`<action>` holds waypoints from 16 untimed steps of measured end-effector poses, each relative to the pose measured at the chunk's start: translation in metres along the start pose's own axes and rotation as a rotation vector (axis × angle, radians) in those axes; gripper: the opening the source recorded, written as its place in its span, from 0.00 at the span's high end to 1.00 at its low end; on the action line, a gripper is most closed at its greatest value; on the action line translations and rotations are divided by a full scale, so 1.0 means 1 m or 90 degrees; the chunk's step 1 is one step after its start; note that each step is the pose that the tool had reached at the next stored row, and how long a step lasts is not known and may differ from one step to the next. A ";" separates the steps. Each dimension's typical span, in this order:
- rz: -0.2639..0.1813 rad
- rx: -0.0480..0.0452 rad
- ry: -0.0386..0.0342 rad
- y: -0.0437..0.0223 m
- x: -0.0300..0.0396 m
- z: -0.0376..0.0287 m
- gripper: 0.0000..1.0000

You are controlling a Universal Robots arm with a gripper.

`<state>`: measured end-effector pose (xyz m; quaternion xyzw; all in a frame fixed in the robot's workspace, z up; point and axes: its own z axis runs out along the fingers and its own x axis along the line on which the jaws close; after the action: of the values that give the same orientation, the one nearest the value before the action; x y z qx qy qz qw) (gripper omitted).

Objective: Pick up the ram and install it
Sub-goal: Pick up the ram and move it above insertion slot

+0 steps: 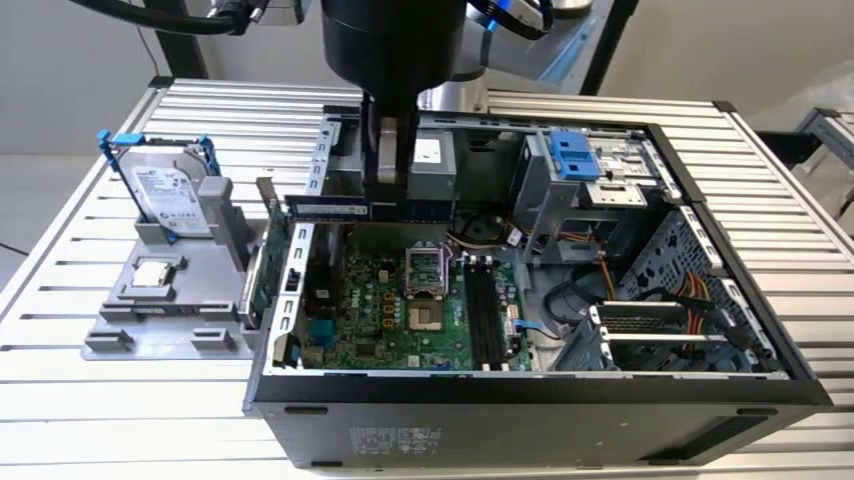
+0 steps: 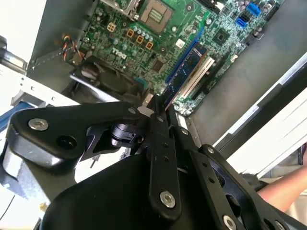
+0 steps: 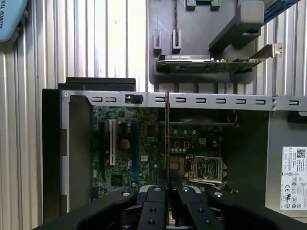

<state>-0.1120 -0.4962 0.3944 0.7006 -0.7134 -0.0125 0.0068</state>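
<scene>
Hand (image 1: pixel 387 192) grips ram (image 1: pixel 327 208) over mobo (image 1: pixel 380 315), ram's mid part hidden.

Bright, even overhead light in the exterior view: the slatted table (image 1: pixel 80 260) gleams pale, while the case (image 1: pixel 534 410) holds soft shadow inside. In the second wrist view my black fingers (image 2: pixel 160 158) sit dark against a washed-out white corner. In the first wrist view the motherboard (image 3: pixel 144 153) lies dim.
</scene>
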 end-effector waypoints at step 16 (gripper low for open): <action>0.011 0.0001 -0.0003 -0.0344 -0.0065 -0.0009 1.00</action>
<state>-0.0775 -0.4903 0.3944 0.6947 -0.7192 -0.0126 0.0067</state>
